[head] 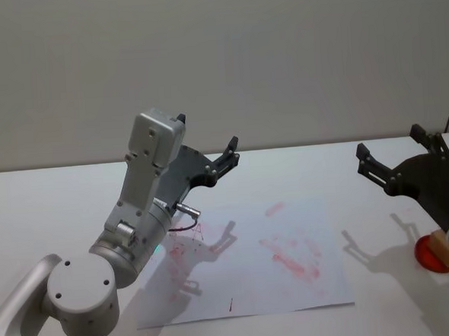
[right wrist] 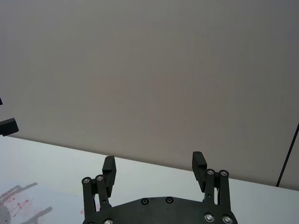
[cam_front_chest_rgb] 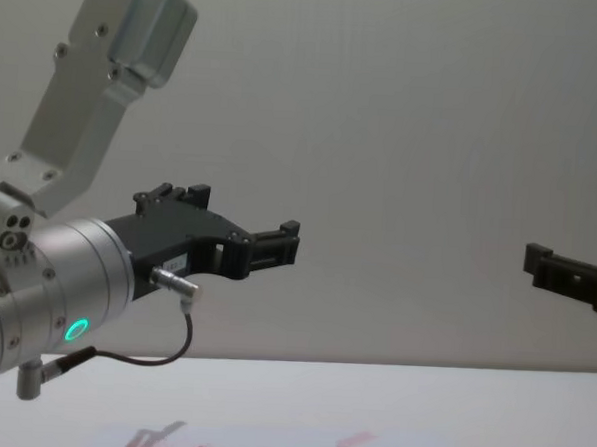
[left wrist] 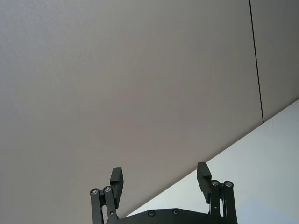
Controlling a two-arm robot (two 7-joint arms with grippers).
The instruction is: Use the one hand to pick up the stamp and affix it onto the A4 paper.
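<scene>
Stamp [head: 441, 248] is seen on a red pad [head: 423, 253] right of the A4 paper [head: 292, 278], below and behind the nearer right gripper [head: 389, 146], jaws spread and empty; left gripper [head: 224, 162] is likewise spread.

The head camera looked down on the A4 paper [head: 247, 288]; the low chest camera, facing forward, shared its far edge. Wrist cameras behind the left gripper [left wrist: 159, 170] and right gripper [right wrist: 153, 158] faced the wall [left wrist: 140, 70].

Silver arms [head: 130, 242] bear black jaws, glowing rings [cam_front_chest_rgb: 76, 329], a dark cable [cam_front_chest_rgb: 151, 359].
</scene>
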